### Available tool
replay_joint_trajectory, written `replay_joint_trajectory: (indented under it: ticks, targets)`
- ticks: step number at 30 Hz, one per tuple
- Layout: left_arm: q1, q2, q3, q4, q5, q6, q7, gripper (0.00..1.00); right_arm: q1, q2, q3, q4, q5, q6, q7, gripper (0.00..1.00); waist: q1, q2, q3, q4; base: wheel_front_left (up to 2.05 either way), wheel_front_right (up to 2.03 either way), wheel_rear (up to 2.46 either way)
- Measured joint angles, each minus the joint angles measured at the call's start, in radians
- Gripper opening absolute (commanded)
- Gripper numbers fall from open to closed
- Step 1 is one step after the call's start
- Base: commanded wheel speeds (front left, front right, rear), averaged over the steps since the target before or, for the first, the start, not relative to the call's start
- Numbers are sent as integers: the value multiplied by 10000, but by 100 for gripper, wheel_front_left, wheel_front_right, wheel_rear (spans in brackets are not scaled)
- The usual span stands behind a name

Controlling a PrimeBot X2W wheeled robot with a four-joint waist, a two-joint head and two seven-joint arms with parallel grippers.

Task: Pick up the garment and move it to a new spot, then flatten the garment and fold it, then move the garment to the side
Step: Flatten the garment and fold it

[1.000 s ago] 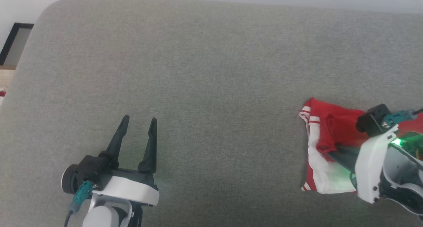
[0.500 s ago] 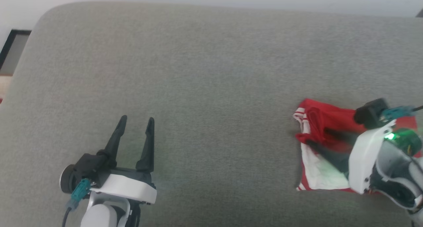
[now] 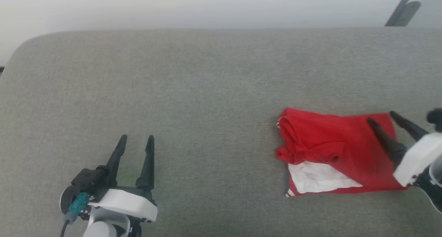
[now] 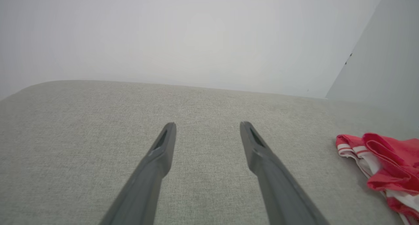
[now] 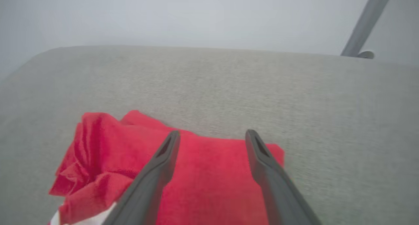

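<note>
The garment [image 3: 331,147], a red jersey with a white section and striped trim, lies folded on the right part of the grey cushioned surface [image 3: 207,102]. My right gripper [image 3: 381,117] hovers open above its right end, nothing between the fingers. Seen from the right wrist, the garment [image 5: 209,179] lies under and between the spread fingers of that gripper [image 5: 212,134]. My left gripper [image 3: 135,138] is open over bare grey fabric at the lower left, well away from the jersey. From the left wrist, the open gripper [image 4: 206,126] points across the cushion and the garment [image 4: 386,166] bunches at the far right.
The grey surface has a rounded far-left corner [image 3: 31,43] and its far edge runs below a pale wall [image 3: 207,6]. A grey slanted post [image 3: 400,9] stands beyond the far right edge. Broad bare fabric lies between the two grippers.
My right gripper has opened, let go of the jersey and drawn back to the right; the garment now lies flatter. The head camera has tilted up, shifting the whole picture.
</note>
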Motion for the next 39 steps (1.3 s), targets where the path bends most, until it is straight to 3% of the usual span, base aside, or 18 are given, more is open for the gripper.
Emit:
replay_joint_trajectory:
  ticks: [7,10,16,27,39]
  targets:
    - [390,31,221,121,-140,0,0,100,-74,255,263,1170,-407,2,-2134,100,0,0,-491,-414,0,0,0]
    - [616,8,353,27,-161,0,0,100,-53,341,205,1198,-652,0,-2316,100,0,0,-671,-498,0,0,0]
    - [1502,-23,796,-477,-86,0,0,100,571,727,-727,639,-1452,2,-2408,100,0,0,-1149,-668,0,0,0]
    - [2881,-86,1258,-1822,278,0,0,100,3076,1227,-2683,-1076,-2201,2,-2410,100,0,0,-1361,-472,0,0,0]
    - [3256,-230,1279,-2263,194,0,0,100,3886,1615,-3492,-2023,-2592,2,-2201,100,0,0,-1235,-400,0,0,0]
